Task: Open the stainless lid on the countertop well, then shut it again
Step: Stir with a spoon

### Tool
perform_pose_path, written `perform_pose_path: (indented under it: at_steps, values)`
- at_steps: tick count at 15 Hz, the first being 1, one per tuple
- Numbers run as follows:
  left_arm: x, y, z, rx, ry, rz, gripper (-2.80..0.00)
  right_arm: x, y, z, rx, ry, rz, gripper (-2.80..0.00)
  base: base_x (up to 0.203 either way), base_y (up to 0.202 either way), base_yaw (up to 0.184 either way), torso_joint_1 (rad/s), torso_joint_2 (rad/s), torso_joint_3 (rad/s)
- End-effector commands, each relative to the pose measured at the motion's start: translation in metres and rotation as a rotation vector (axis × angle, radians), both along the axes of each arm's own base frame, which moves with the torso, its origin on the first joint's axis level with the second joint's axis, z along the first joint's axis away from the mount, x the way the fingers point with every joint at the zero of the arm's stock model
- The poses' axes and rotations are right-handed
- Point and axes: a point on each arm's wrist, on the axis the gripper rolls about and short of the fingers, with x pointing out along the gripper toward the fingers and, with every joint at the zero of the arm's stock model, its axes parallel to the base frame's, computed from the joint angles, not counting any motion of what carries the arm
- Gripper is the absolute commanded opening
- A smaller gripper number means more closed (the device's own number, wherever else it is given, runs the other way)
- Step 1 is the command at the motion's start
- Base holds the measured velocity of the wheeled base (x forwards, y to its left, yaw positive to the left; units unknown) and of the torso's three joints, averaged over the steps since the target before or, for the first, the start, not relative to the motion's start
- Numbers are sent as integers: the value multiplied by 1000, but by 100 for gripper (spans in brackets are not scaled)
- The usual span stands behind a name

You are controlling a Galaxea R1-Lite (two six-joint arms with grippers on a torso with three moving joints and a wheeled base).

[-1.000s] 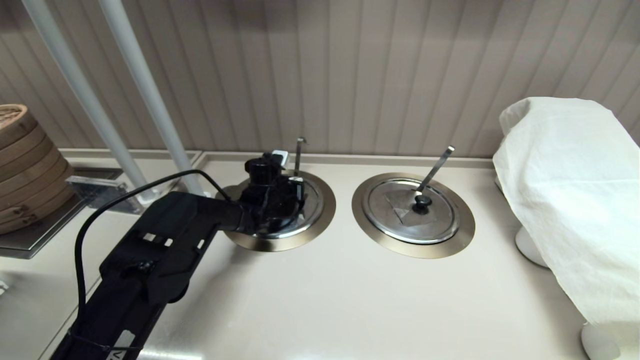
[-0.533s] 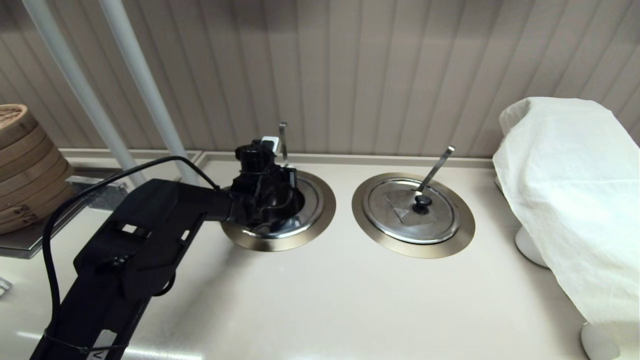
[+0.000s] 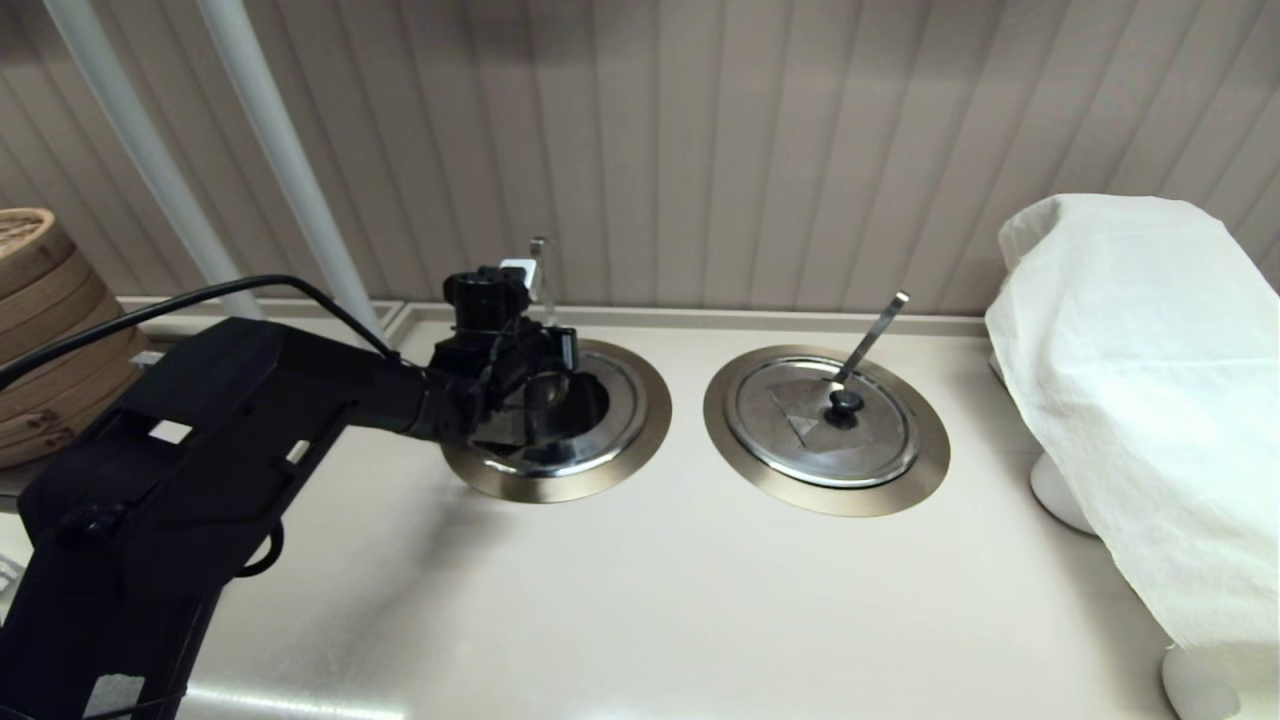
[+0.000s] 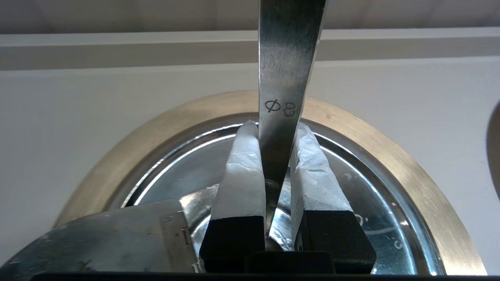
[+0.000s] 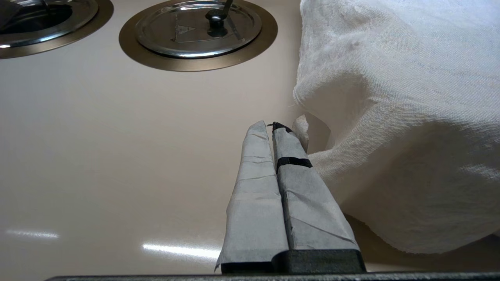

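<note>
My left gripper [image 3: 528, 388] [image 4: 273, 127] is over the left countertop well [image 3: 640, 440] [image 4: 390, 144], shut on the flat metal ladle handle. The fingers mostly hide the knob. The lid is raised and tilted toward the left, so the well's dark mouth shows on its right side. The thin hook-tipped ladle handle [image 3: 538, 262] [image 4: 287, 58] rises between my fingers [image 4: 242, 175]. My right gripper [image 5: 271, 127] is shut and empty, well above the counter beside the white cloth, out of the head view.
The twin lid [image 3: 820, 420] [image 5: 195, 29] with its flat ladle handle sits shut in the right ring. A white cloth [image 3: 1140, 380] covers something at the right. Bamboo steamers [image 3: 40, 330] stand far left, and two slanted poles [image 3: 280, 160] rise behind my left arm.
My left arm has drawn up and to the left with the ladle handle in its grip. The ladle handle swung left with it, and the well's dark mouth has come into view.
</note>
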Motion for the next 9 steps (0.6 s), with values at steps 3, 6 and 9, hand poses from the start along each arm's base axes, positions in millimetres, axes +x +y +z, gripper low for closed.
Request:
perform_pose_path:
  at_steps: [3,6,9]
  values:
    - [-7,4,24,-9,-47,76,-280,0,0,0,-1,0,1,-280,0,0,0,0,0,0]
    - [-19,9,33,-34,-21,74,-280,0,0,0,-1,0,0,-280,0,0,0,0,0,0]
    - [-19,14,32,-24,-13,97,-280,0,0,0,-1,0,1,-280,0,0,0,0,0,0]
